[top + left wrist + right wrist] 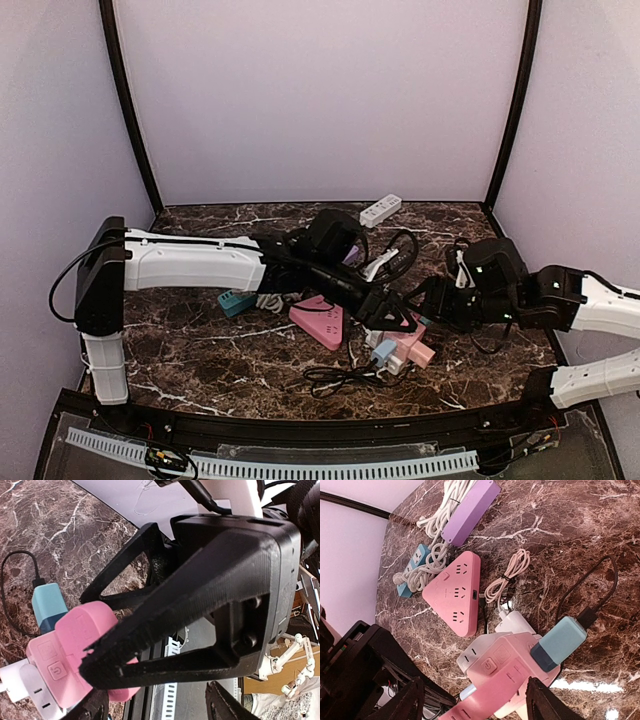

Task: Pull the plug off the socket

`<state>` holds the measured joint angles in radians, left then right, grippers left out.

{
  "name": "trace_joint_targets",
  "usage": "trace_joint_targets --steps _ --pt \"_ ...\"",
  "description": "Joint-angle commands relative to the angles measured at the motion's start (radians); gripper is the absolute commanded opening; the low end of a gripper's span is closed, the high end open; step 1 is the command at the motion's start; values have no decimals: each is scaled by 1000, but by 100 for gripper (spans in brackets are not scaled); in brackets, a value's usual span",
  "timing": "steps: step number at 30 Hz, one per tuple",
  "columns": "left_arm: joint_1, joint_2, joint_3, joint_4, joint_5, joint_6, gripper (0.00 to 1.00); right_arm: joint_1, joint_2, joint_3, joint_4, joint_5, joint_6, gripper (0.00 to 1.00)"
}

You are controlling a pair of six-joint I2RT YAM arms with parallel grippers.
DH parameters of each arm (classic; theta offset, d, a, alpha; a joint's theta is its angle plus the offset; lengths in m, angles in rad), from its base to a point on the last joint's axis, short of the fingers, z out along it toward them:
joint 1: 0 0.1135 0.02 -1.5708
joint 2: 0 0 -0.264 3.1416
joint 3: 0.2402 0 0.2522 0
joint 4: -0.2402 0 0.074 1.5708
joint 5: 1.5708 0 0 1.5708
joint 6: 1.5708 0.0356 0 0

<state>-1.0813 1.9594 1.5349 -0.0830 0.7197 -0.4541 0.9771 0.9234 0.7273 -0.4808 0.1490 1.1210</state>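
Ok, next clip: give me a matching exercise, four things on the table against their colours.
Things:
1. triangular socket block
2. long power strip at the top of the right wrist view
3. plug with the black cable
4. power strip by the back wall

Colours:
a. white
b. pink
c. light blue
d. purple

Pairs: 1-b, 2-d, 3-c, 4-a
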Motion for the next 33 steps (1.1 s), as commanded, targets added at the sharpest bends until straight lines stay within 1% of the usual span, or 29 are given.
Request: trace_joint_targets --steps 1,7,13,18,21,24,26,28,30,33 --pt "-17 -55 15 -1 28 27 66 0 -14 26 -40 -18 33 68" --pt "-20 -60 17 -23 11 46 66 6 -4 28 -51 -19 42 65" --pt "-20 -81 16 -49 -9 73 66 11 17 30 -39 -11 46 57" --pt "-21 -119 8 -111 -40 121 67 12 48 43 -30 -22 39 53" --pt "-19 -143 7 -172 -91 171 68 12 65 53 -31 -25 36 51" --pt "-9 -171 10 -264 -172 207 69 11 70 64 -40 -26 31 46" --pt "9 -186 4 -301 -195 218 69 11 77 78 -57 -25 29 42" --pt "35 -206 -15 -313 -202 219 69 11 83 92 -75 -25 24 33" --pt "61 -228 -35 -314 -205 221 69 12 91 107 -87 -30 13 27" --pt "88 -255 -57 -316 -213 227 69 11 115 141 -119 -32 -7 26"
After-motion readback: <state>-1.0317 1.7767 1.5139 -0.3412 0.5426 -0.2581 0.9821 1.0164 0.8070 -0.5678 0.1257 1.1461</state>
